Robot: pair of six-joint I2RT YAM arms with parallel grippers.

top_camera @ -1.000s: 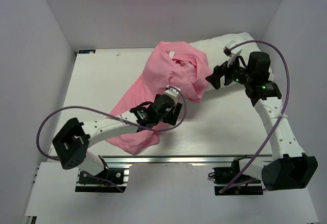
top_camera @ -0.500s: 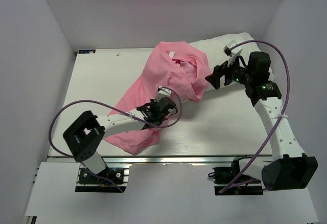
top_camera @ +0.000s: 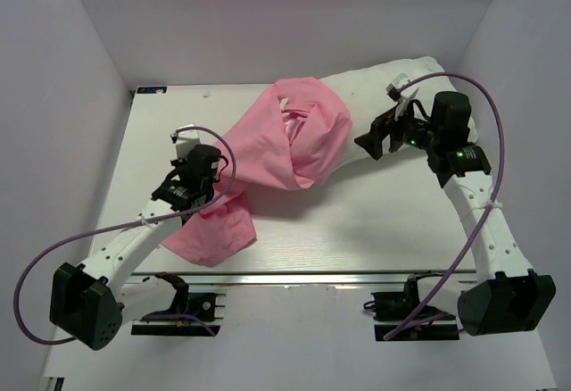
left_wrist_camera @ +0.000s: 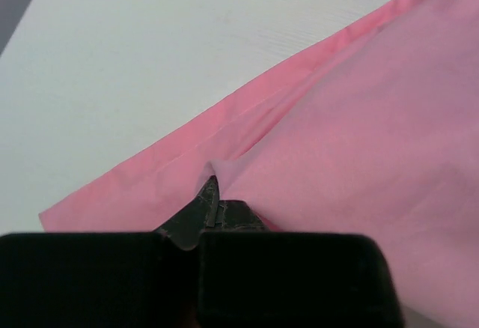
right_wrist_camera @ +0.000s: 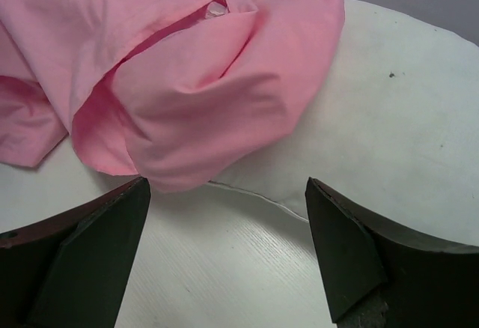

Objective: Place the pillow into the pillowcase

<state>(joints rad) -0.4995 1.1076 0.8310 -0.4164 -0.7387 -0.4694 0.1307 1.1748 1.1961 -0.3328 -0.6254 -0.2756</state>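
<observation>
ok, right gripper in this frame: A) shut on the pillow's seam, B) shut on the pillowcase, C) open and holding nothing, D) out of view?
C: in the right wrist view the right gripper has its fingers wide apart, with the pillowcase and pillow lying beyond them and nothing pinched.

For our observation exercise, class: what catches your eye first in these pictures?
The bright pink pillowcase sprawls across the white table, its far end draped over the pillow at the back. The left pincer pinches its fabric; the right pincer gapes open by the pillow's edge.
</observation>
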